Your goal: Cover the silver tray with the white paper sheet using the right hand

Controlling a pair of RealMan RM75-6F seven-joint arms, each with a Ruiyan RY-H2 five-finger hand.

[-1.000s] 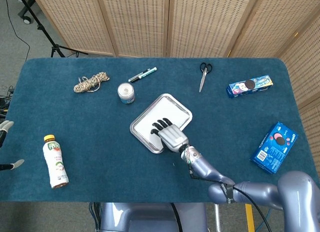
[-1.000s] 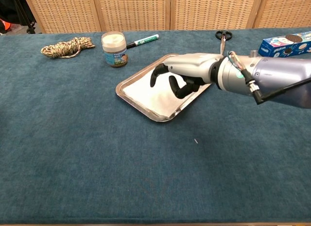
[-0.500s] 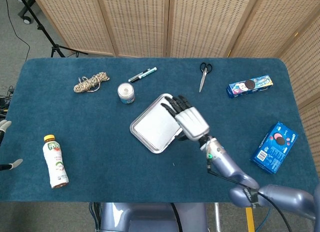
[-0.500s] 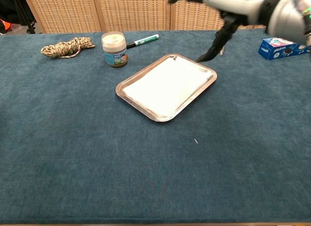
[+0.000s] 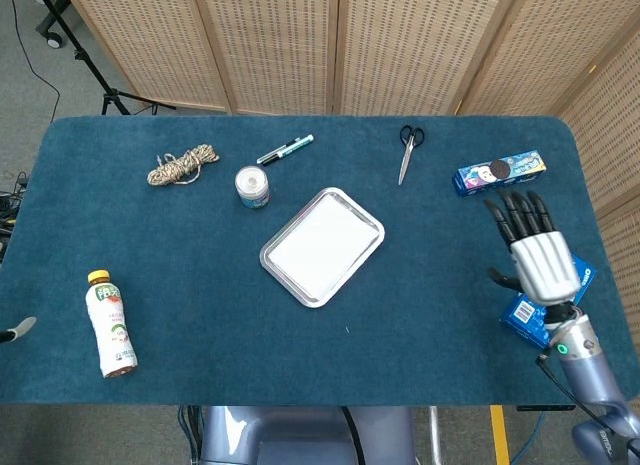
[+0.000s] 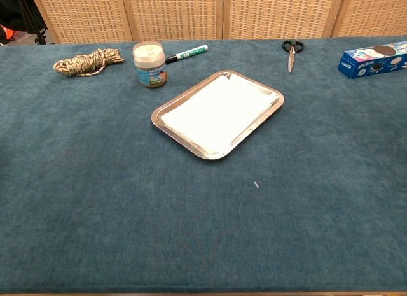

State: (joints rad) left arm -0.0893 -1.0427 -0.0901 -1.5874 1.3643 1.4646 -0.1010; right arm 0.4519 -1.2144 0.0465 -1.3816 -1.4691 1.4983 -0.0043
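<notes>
In the head view, the right hand [image 5: 541,257] is seen at four o'clock of the silver tray [image 5: 372,220], fingers spread, nothing held; the white paper sheet [image 5: 320,247] lies inside the tray. In the chest view, the tray [image 6: 166,127], sheet [image 6: 219,111] and blue cloth table [image 6: 191,232] are shown, wicker screens [image 6: 172,13] at twelve o'clock.

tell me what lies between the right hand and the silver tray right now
Nothing: in the head view only bare blue table cloth lies between the right hand, open at the table's right edge, and the silver tray, where the white paper sheet lies.
</notes>
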